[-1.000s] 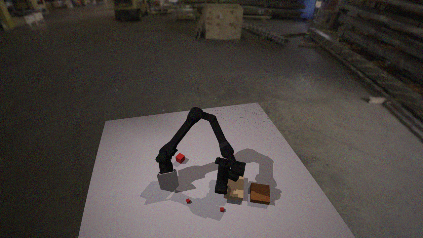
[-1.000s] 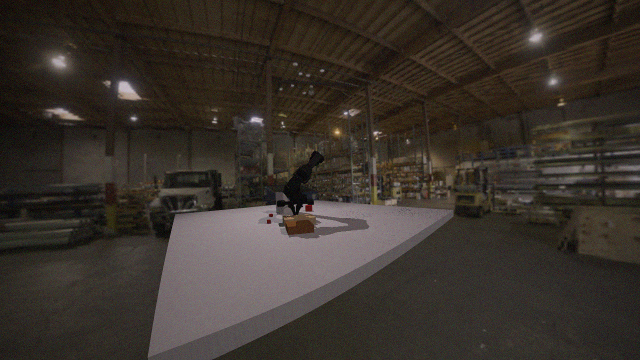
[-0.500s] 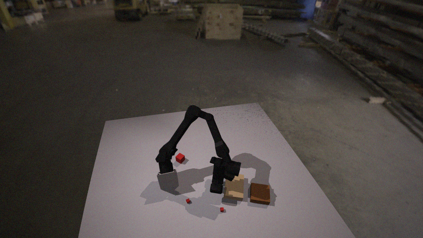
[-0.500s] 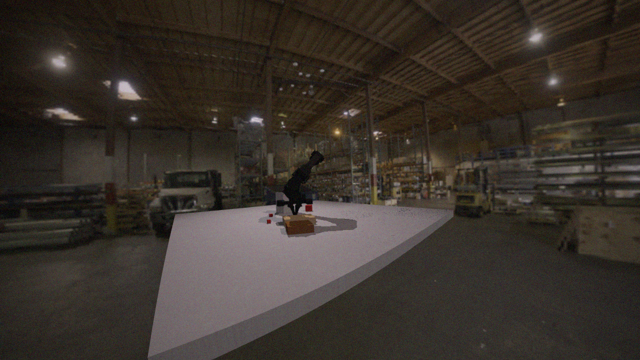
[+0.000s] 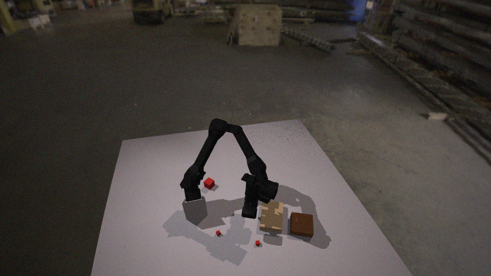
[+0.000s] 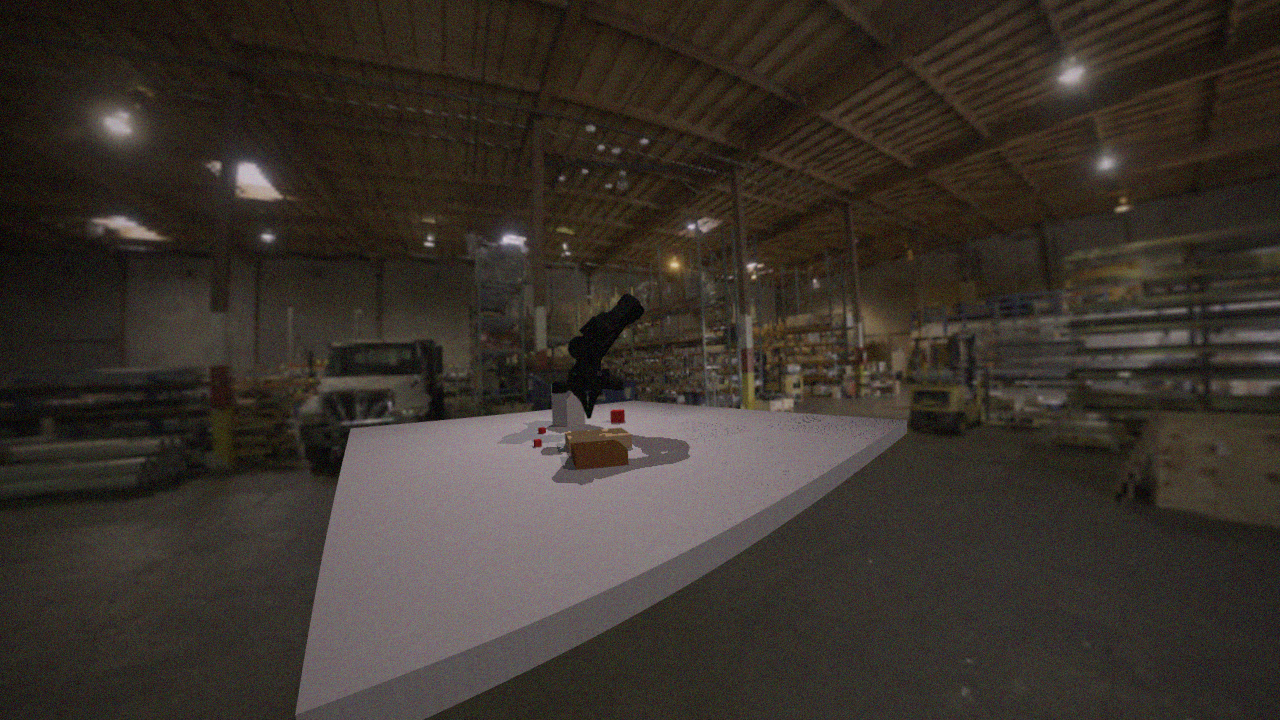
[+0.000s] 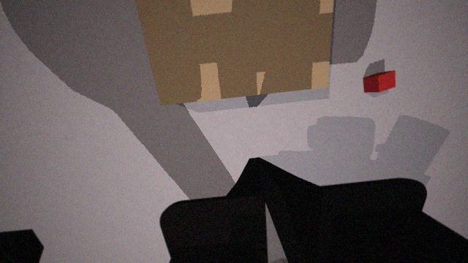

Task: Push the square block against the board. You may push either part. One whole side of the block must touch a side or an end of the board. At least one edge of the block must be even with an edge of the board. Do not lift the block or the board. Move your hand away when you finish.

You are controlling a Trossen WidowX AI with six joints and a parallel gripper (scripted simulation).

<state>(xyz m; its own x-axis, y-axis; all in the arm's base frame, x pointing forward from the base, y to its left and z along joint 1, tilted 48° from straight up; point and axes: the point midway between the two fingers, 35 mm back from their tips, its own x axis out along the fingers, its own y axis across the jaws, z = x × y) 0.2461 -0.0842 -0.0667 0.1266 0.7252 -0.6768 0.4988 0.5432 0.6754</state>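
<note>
The square block (image 5: 301,223) (image 6: 599,454) is brown and lies flat to the right of the tan board (image 5: 272,219) (image 7: 238,44) in the top view. A narrow strip of table shows between them, so they stand apart. Their facing sides look roughly parallel. The block is not in the wrist view. My black gripper (image 6: 589,413) (image 7: 254,159) is shut and empty. Its tips hang above the table on the arm-base side of the board, clear of it. In the top view the fingertips are hidden under the gripper body.
Two small red cubes lie on the near side in the top view, one (image 5: 218,232) (image 6: 541,430) farther left, the other (image 5: 257,243) (image 6: 537,443) near the board. A larger red cube (image 5: 209,183) (image 6: 617,416) lies behind the grey arm base (image 5: 195,211). The arm's shadows cross the table.
</note>
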